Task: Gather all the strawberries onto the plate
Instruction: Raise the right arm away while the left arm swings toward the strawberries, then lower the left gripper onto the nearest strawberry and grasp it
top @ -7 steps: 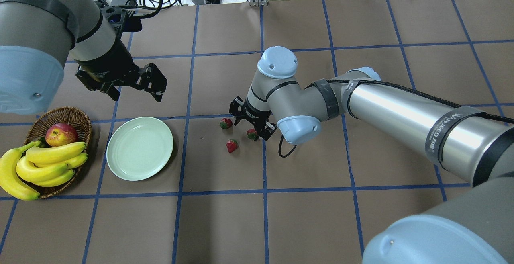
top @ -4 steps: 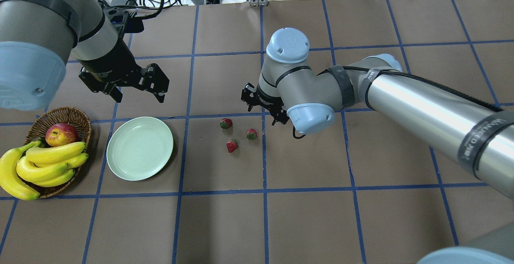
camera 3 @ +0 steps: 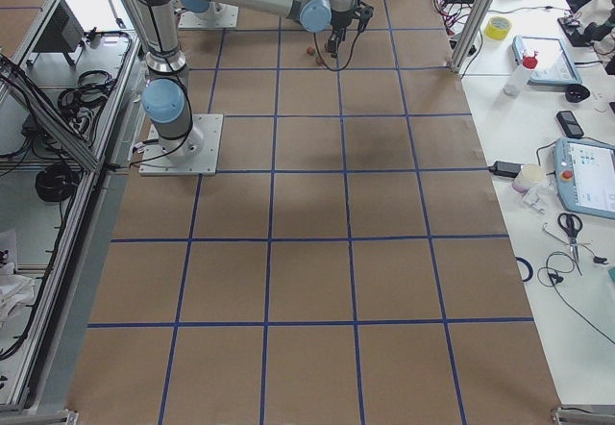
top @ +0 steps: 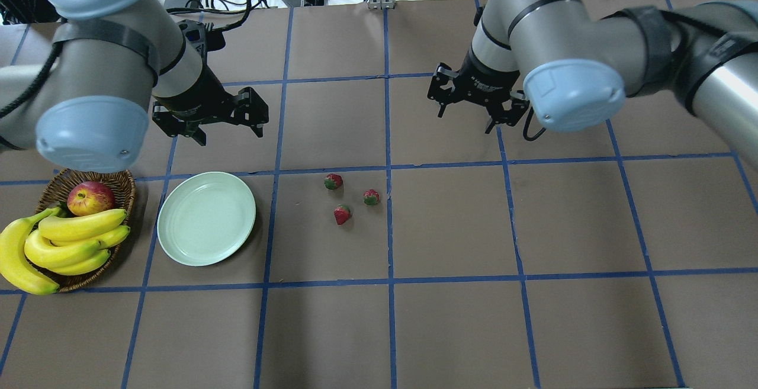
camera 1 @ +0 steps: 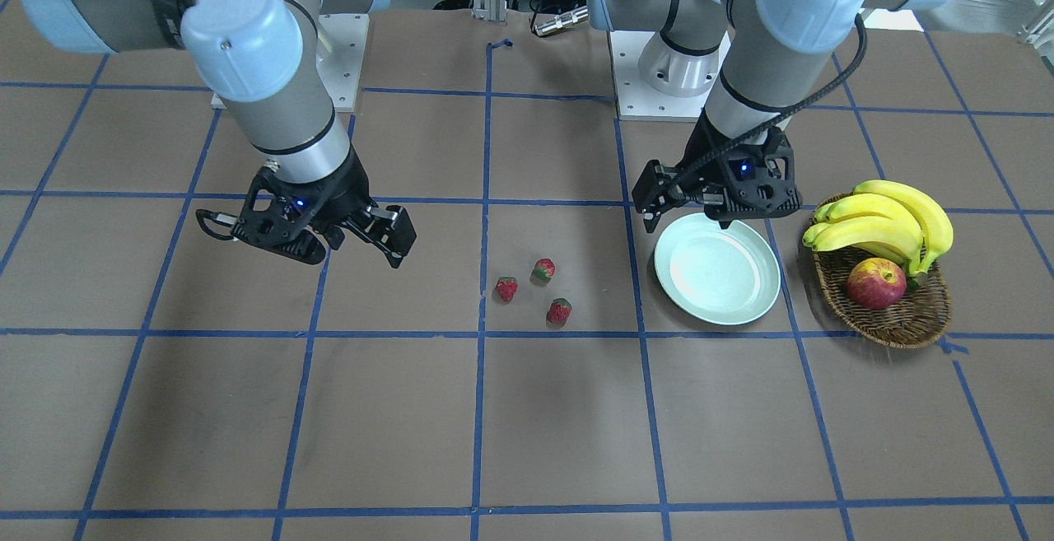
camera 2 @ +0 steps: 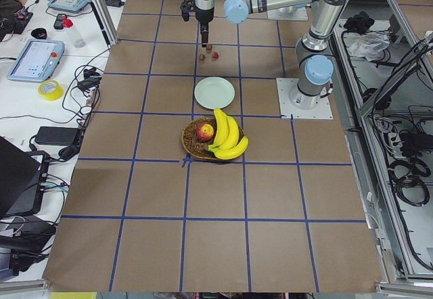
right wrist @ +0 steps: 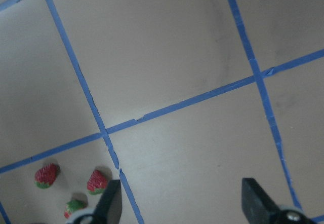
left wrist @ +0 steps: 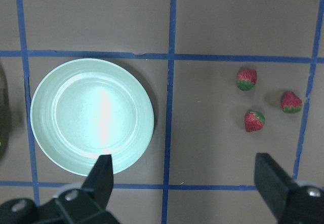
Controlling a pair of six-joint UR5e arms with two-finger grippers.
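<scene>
1. Both grippers hang over the table with fingers spread and empty. The left gripper (top: 230, 134) is just beyond the plate (top: 206, 218), and the right gripper (top: 465, 118) is far-right of the strawberries (top: 341, 214).
2. For the next pick, I'd drop straight down astride one berry and pinch gently. They sit close together, so avoid nudging its neighbours.
3. Count: three strawberries on the table, right of the empty plate. There is one plate, one basket (top: 125, 187), one apple (top: 90, 198) and one banana bunch (top: 71, 229).

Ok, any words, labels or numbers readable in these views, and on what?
No text reads clearly.
Right claw: faint white print on its black body, too small to read.
Bench tablet: screen too small to read.
Plate and strawberries: no markings visible.
</scene>
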